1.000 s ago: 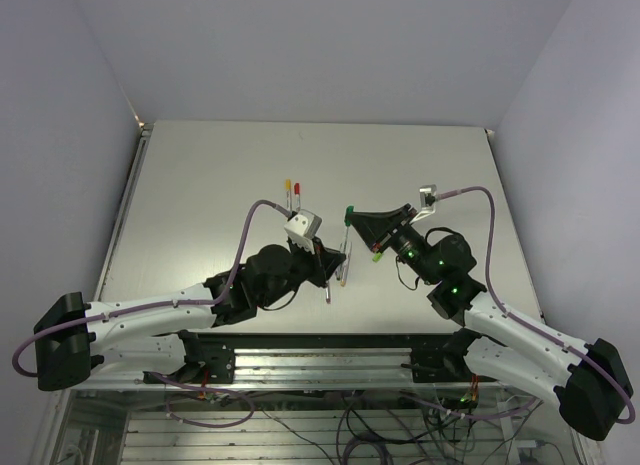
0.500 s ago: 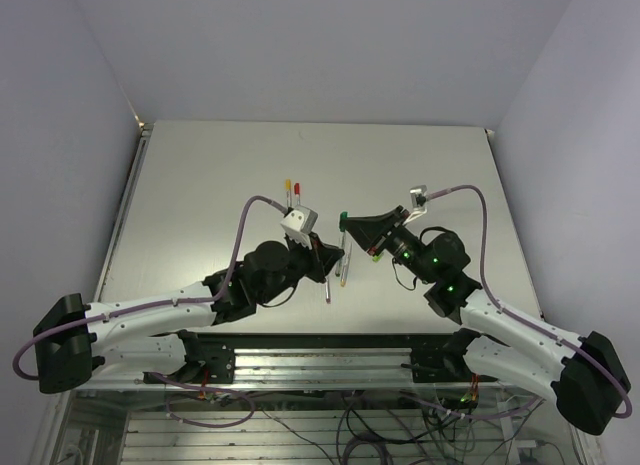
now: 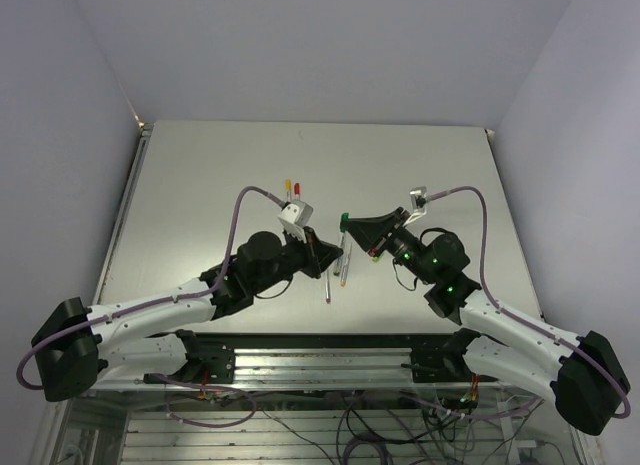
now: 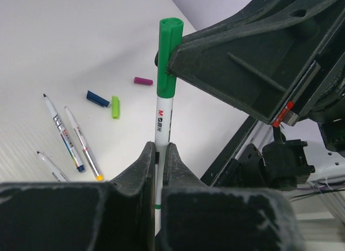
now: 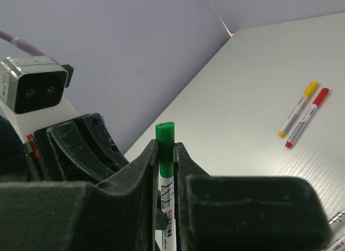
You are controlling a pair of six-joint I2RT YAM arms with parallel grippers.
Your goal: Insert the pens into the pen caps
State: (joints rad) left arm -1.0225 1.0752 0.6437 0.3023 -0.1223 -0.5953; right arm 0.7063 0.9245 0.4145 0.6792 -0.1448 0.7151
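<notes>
A pen [image 4: 162, 119] is held upright above the table [image 4: 64, 56], its barrel clamped by the left gripper [image 4: 160, 154] and its green cap [image 4: 166, 62] pinched by the right gripper [image 5: 166, 154]. If the cap is seated crookedly or only partly, it may pop off once released.

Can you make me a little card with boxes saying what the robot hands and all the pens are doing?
Left pincer: shut on green pen, on its white barrel
Right pincer: shut on green cap, sitting on that pen's top
Capped pens on table: yellow pen, red pen
Loose caps on table: magenta cap, blue cap, light green cap
Uncapped pens on table: three
</notes>
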